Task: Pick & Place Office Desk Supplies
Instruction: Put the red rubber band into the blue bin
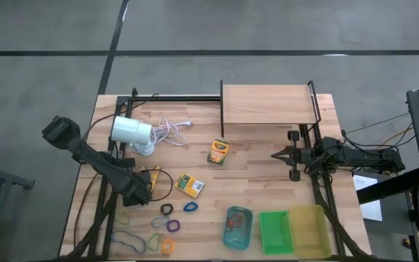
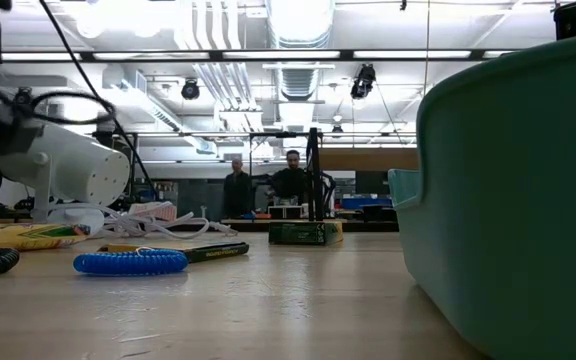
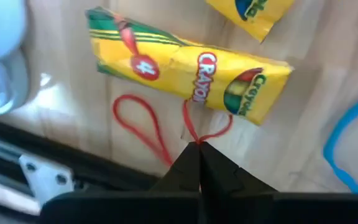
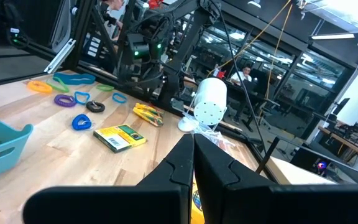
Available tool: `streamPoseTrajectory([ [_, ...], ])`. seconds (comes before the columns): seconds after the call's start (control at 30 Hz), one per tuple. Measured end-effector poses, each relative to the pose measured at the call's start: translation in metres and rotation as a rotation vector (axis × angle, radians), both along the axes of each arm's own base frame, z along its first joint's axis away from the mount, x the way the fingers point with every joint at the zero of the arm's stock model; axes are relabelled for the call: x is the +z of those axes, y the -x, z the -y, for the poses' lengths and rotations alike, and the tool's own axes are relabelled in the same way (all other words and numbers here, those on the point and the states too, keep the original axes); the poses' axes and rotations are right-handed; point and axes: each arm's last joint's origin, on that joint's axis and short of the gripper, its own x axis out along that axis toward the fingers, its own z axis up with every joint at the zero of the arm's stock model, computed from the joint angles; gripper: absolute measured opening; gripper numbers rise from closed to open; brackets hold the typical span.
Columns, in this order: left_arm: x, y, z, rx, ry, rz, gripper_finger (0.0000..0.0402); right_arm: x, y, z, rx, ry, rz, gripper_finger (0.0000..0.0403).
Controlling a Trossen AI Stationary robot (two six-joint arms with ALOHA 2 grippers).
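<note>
1. The right gripper (image 4: 192,149) hangs clenched and empty near the shelf, well apart from the supplies.
2. The crayon box (image 3: 188,71), reading "CRAYO" and "4", lies beside the lamp (image 1: 132,131).
3. The left gripper (image 3: 197,152) pinches the red loop (image 3: 143,124) just beside that box.

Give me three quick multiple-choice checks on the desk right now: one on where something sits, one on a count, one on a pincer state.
1. Where is the white lamp?
A. Far-left part of the table
B. In the green tray
C. On the raised shelf

2. How many plastic trays stand along the near edge?
A. One
B. Three
C. Five

3. The left pincer is:
A. Wide open over bare wood
B. Shut on the red loop
C. Holding a crayon box

Key: 1 A, the high view shows it beside the left arm. 2 B, teal, green, yellow. 3 B, the left wrist view shows the tips pinching the loop.
</note>
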Motion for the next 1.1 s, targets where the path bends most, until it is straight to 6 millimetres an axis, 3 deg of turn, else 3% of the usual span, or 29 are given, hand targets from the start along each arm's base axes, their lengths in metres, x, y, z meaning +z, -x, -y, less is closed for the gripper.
streamPoseTrajectory([
  [0.53,0.078,-0.033,0.024,0.206,0.07,0.15,0.0003,0.0,0.0,0.0,0.0,0.0,0.0,0.0008],
  [0.87,0.128,-0.052,0.036,0.401,0.16,0.376,0.0003,0.0,0.0,0.0,-0.001,0.0,0.0,0.0008],
  [1.1,0.141,-0.07,0.043,0.448,0.202,0.644,0.0003,0.0,0.0,0.0,0.0,0.0,0.001,0.0008],
])
